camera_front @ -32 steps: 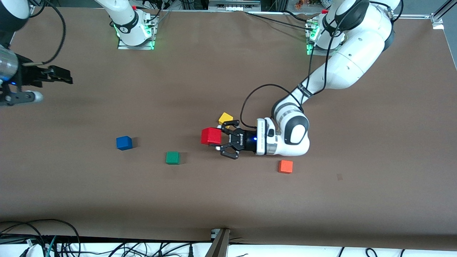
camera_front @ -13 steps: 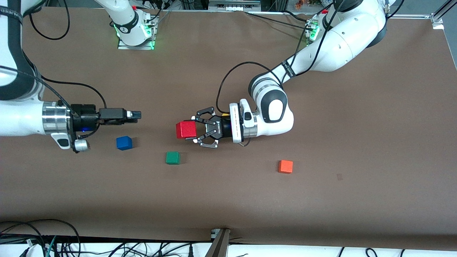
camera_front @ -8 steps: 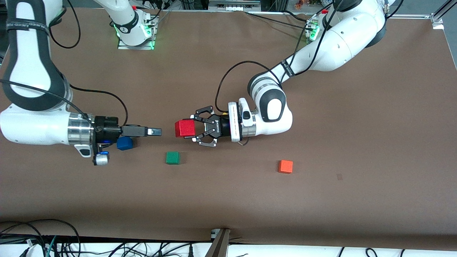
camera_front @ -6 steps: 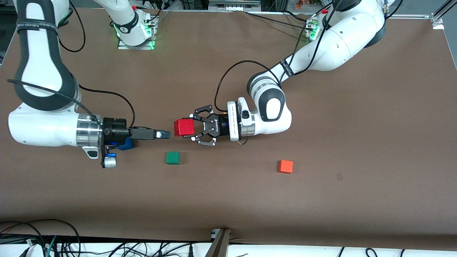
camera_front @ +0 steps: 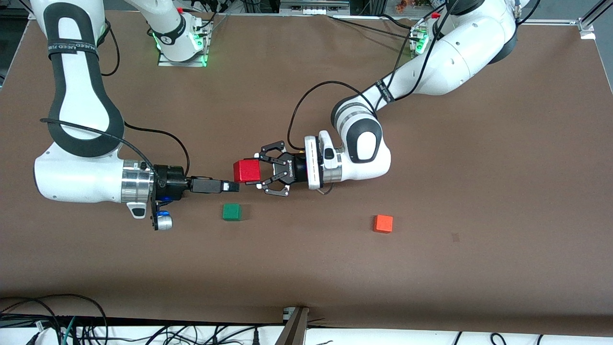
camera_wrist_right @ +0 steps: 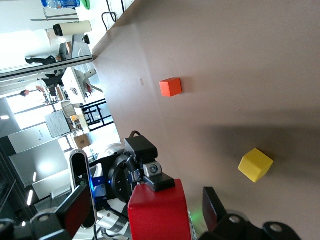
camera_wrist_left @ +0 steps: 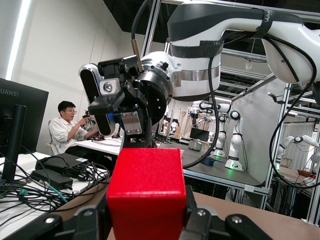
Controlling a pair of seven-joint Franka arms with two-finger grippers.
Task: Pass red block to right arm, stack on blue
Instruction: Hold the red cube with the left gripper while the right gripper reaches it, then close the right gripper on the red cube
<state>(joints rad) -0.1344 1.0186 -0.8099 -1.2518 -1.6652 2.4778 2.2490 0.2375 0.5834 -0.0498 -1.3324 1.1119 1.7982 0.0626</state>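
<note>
**Red block held out at mid-worktop for the handover**

The red block (camera_front: 247,171) was gripped between the fingers of the left gripper (camera_front: 258,173) and held up over the middle of the worktop (camera_front: 479,191). The right gripper (camera_front: 233,187) was brought level with it at the block's 9 o'clock, its fingers spread and reaching the block's edge without gripping it. The green cube (camera_front: 232,212) lay at the block's 6 o'clock, the orange cube (camera_front: 383,223) toward the left arm's end. The blue cube could not be seen beneath the right wrist.
</note>
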